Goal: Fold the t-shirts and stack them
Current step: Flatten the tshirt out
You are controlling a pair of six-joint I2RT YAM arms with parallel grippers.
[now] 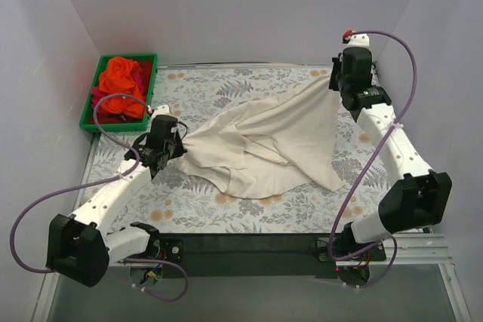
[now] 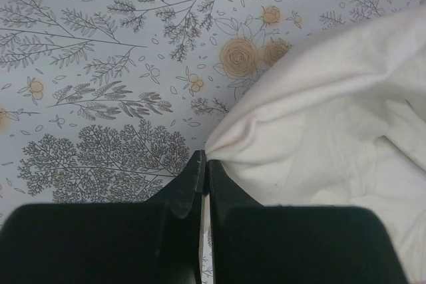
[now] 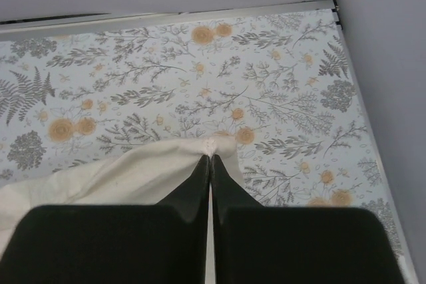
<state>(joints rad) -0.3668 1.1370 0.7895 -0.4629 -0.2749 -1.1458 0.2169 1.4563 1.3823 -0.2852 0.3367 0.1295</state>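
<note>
A cream t-shirt (image 1: 264, 148) is stretched between the left gripper (image 2: 205, 167) and right gripper (image 3: 210, 161), each closed tight on a thin edge fold that could be tugged free by overpulling.

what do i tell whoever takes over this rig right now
Left gripper: shut on an edge of the large cream cloth t-shirt.
Right gripper: shut on its far edge.
The shirt stretches rumpled between them over the floral tablecloth.
Bright orange t-shirt and red-magenta t-shirt lie crumpled in the green plastic bin.
Done: nothing folded or stacked.
Left: fold and stack every shirt.
</note>
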